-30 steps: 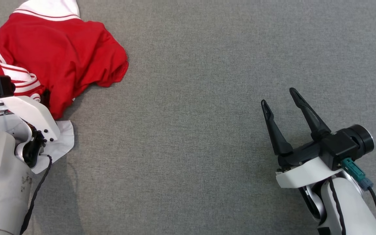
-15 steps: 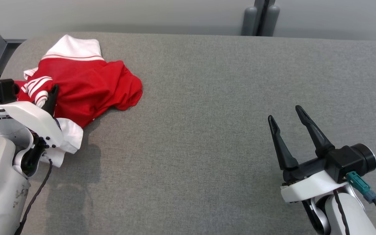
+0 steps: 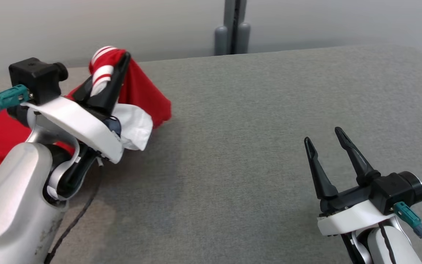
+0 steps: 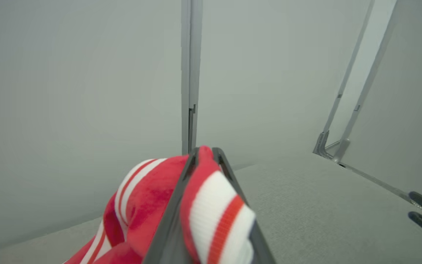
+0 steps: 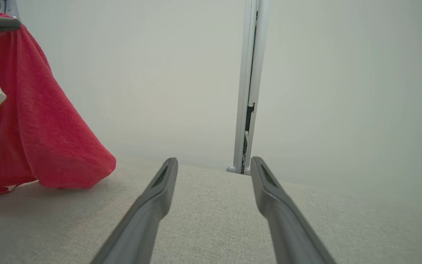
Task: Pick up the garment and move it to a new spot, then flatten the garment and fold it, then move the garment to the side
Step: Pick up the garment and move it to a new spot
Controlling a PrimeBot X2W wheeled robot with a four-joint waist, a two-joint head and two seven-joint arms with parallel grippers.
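Observation:
The garment (image 3: 143, 93) is red with white striped trim. My left gripper (image 3: 117, 62) is shut on a striped edge of it and holds it raised above the grey table (image 3: 251, 110) at the left; red cloth hangs down from the grip and its lower part still rests on the table. In the left wrist view the striped cloth (image 4: 211, 205) is pinched between my two fingers, whose tips (image 4: 206, 150) are held slightly apart by it. My right gripper (image 3: 322, 134) stands open at the lower right, well apart from the garment, with nothing between its fingers. In the right wrist view the hanging garment (image 5: 31, 128) is at the left and the open gripper (image 5: 214, 161) is over bare table.
A pale wall runs behind the table, with a grey upright post (image 3: 234, 29) at its far edge. A slanted metal frame (image 4: 346, 121) stands at the table's far corner in the left wrist view. Grey tabletop (image 5: 211, 227) lies between the two arms.
My left gripper has risen with the striped edge pinched, lifting the garment off the table. The head camera has tilted up and turned. The right gripper has stayed open and moved up and sideways a little.

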